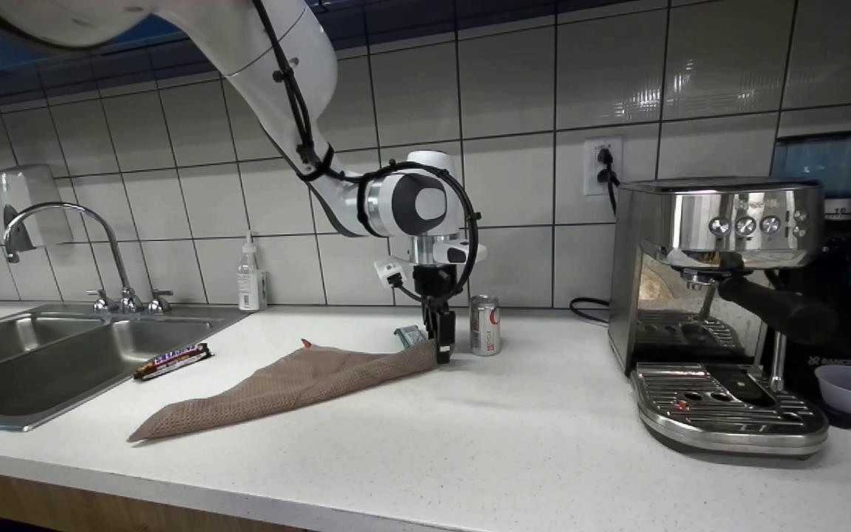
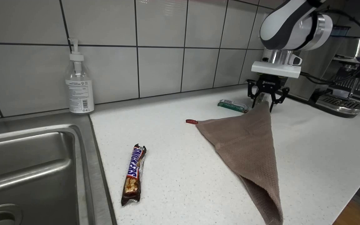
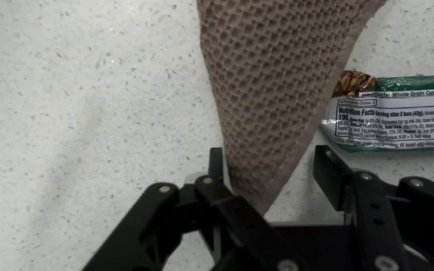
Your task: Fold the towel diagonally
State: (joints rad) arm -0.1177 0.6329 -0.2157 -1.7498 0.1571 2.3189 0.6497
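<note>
The fingers (image 3: 330, 178) stand spread astride one tip of the towel (image 2: 248, 147) — beyond them it lies roughly triangular, the diagonal fold apparently made, perhaps only straightening left.

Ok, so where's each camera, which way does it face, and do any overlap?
In an exterior view: from in front of the counter, facing the tiled wall and espresso machine; the arm and gripper show.
In an exterior view: from beside the sink, looking along the counter toward the espresso machine; the arm's lower end and gripper show.
Wrist view: mounted by the gripper, looking down at a corner of the towel; only the gripper shows, fingers apart.
Both exterior views share the towel and soap bottle.
</note>
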